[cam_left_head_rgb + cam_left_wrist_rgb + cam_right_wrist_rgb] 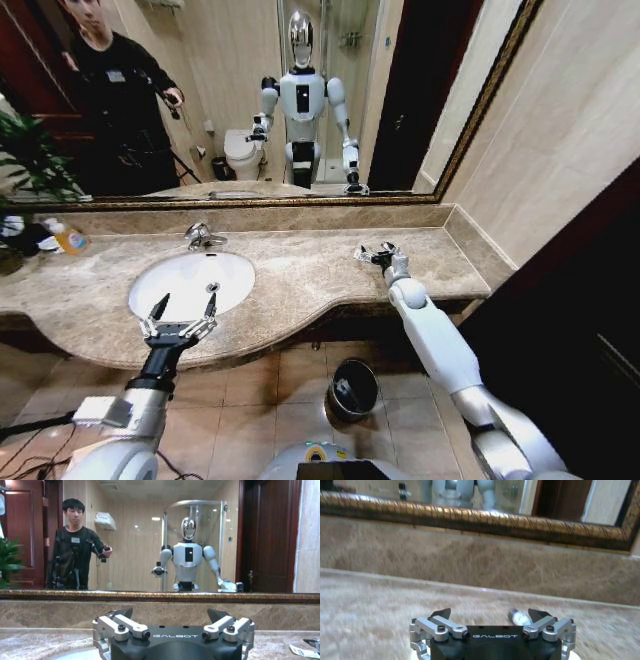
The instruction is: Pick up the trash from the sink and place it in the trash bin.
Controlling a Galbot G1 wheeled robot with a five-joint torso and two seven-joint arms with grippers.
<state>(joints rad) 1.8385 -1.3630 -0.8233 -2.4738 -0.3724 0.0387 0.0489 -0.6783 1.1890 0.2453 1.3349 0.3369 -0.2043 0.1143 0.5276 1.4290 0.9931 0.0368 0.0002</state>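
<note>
- Two claws are out over the marble surface (pixel 300 270), one at each side of it.
- The left claw (pixel 178 318) hangs over the near rim of the sink (pixel 190 283), its fingers (pixel 122 624) spread wide apart with nothing between them.
- The sink is a white oval basin with a chrome faucet (pixel 203 237) at its back edge; the bowl looks bare from the head view.
- The right claw (pixel 376 254) sits low over the surface, well to the right of the sink, fingers (pixel 441 614) parted and holding nothing.
- A small pale tube of trash (pixel 519 616) lies on the surface just ahead of the right claw, close beside one fingertip; whether it touches cannot be told.
- In the left wrist view a scrap of white packet (pixel 305 650) lies on the surface off toward the right claw's side.
- The trash bin (pixel 354 388), black with a silver rim, stands on the tiled floor below the surface, between the two arms.
- An orange soap bottle (pixel 68 238) rests at the far left of the surface, near a green plant (pixel 35 160).
</note>
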